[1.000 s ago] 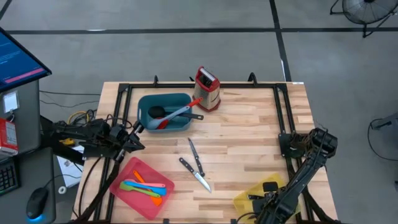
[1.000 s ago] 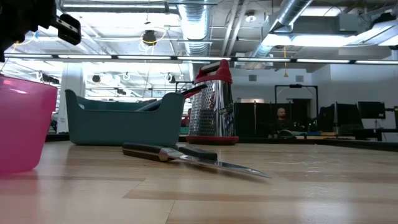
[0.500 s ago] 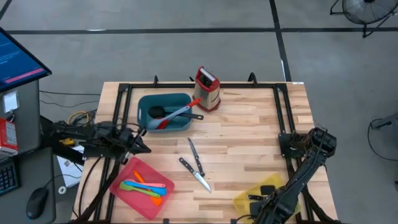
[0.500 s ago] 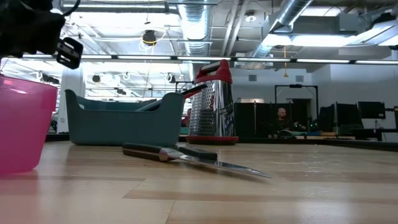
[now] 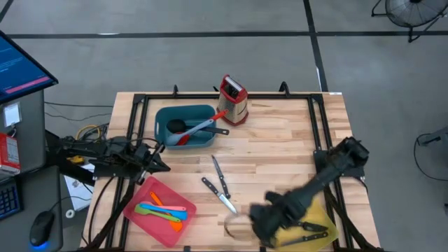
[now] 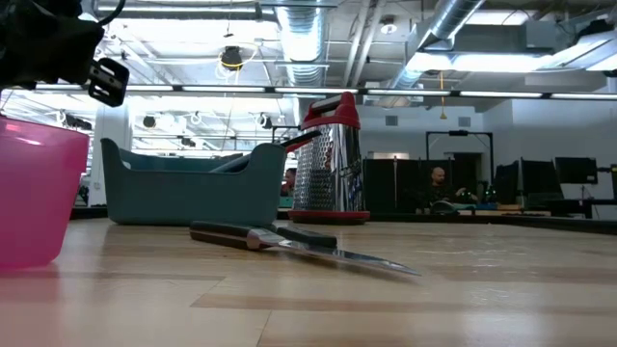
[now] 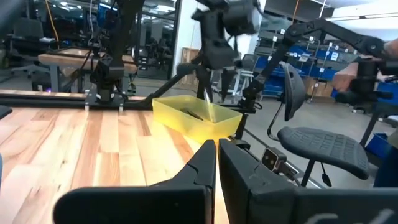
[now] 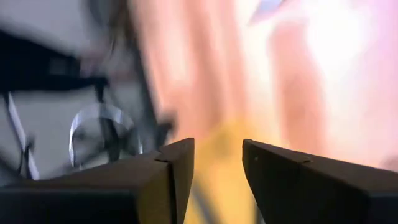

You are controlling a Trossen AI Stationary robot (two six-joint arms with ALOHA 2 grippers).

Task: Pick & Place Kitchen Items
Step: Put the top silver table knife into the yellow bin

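Right gripper (image 5: 260, 218) swings above the table near the front edge beside the yellow tray (image 5: 323, 222), fingers (image 8: 168, 180) parted, holding nothing. Left gripper (image 5: 159, 166) waits at the table's left edge, fingers pressed together

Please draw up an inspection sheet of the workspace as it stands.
Surface: wooden table, black frame rails.
Job's things: two knives on bare wood; ladle and spoons in teal tray; small plastic utensils in red tray; dark utensils in yellow tray.
Clutter: box grater.
Pincers: left pincer shut, empty, beside red tray; right pincer open, empty, beside yellow tray.
Cables: bundle by left arm.
Surroundings: monitor, chair, person far behind.
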